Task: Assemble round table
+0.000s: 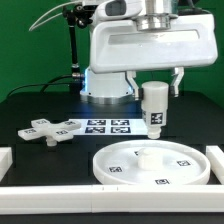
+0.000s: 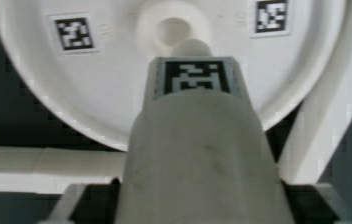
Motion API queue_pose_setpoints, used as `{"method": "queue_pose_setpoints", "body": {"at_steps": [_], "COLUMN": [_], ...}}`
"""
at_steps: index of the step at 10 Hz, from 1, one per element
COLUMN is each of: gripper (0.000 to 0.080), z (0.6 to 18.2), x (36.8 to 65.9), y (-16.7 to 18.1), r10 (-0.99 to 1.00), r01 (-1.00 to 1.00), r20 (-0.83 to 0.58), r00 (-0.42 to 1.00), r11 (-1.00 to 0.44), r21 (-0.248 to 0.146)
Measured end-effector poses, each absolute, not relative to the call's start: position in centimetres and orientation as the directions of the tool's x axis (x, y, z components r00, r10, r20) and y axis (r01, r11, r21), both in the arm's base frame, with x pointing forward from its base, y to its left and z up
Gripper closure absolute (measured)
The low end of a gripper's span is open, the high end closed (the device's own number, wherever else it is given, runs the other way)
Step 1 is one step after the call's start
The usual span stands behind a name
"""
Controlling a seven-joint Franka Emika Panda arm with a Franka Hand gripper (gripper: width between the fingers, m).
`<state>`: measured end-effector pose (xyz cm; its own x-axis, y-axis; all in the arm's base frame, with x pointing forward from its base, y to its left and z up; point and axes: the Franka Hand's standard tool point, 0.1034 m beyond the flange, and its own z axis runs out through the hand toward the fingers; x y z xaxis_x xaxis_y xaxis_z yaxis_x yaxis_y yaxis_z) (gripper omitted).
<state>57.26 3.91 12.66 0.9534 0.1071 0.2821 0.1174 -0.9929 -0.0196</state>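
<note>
The round disc [image 1: 153,163] lies flat on the black table, with a raised boss at its centre. My gripper [image 1: 153,92] is shut on the cylinder leg [image 1: 154,108] and holds it upright above the disc's central boss, clear of it. In the wrist view the leg [image 2: 194,130] runs from between the dark pads [image 2: 91,197] toward the disc [image 2: 102,100], its tagged end close to the disc's central boss [image 2: 178,38]. The cross-shaped foot [image 1: 49,129] lies on the table at the exterior view's left.
The marker board [image 1: 108,126] lies behind the disc in front of the arm's base. White border rails run along the front [image 1: 100,204] and at both sides [image 1: 214,158]. The robot's white base [image 1: 108,85] stands at the back.
</note>
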Motion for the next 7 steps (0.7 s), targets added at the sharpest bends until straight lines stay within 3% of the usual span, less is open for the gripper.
{"method": "queue_pose_setpoints", "body": {"at_steps": [2,5,7], "gripper": [0.0389,0.0389,0.0389], "z": [11.8,11.7,10.6], "x": [57.2,57.2,57.3], "y": [3.0,3.5,4.5], "r10": [0.14,0.145,0.161], "r01": [0.15,0.155,0.171], "r20": [0.278,0.282,0.298], "r00": [0.95,0.948,0.941], "r11": [-0.989,-0.988,-0.985], "r21": [-0.014,-0.014,-0.008]}}
